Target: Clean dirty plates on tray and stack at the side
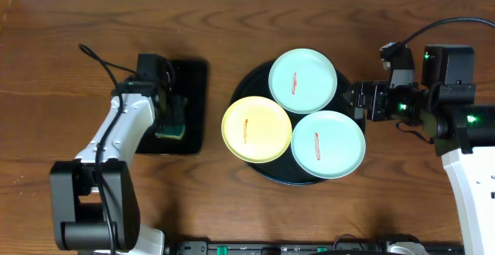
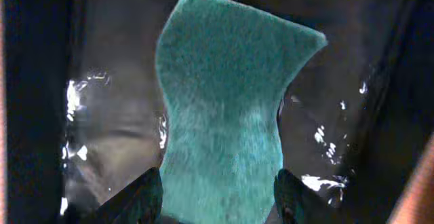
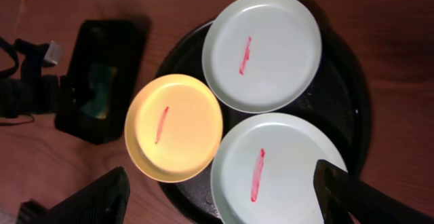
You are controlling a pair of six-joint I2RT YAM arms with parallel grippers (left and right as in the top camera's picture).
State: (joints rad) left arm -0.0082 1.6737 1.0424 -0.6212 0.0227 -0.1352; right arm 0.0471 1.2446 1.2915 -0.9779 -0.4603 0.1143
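Observation:
The round black tray [image 1: 251,89] holds three plates, each with a red streak: a mint plate [image 1: 302,81] at the back, a yellow plate [image 1: 256,129] at the left, and a mint plate [image 1: 328,144] at the front right. My right gripper [image 1: 357,100] is open and empty at the tray's right rim. In the right wrist view its fingers [image 3: 217,173] hover above the nearer mint plate [image 3: 278,170], with the yellow plate [image 3: 175,125] and the far mint plate [image 3: 263,51] beyond. My left gripper [image 2: 218,198] is part open above a teal sponge [image 2: 230,115].
The sponge [image 1: 172,125] lies in a smaller rectangular black tray [image 1: 193,77] at the left, which also shows in the right wrist view [image 3: 102,47]. Bare wooden table [image 1: 93,15] surrounds both trays. Cables run by both arms.

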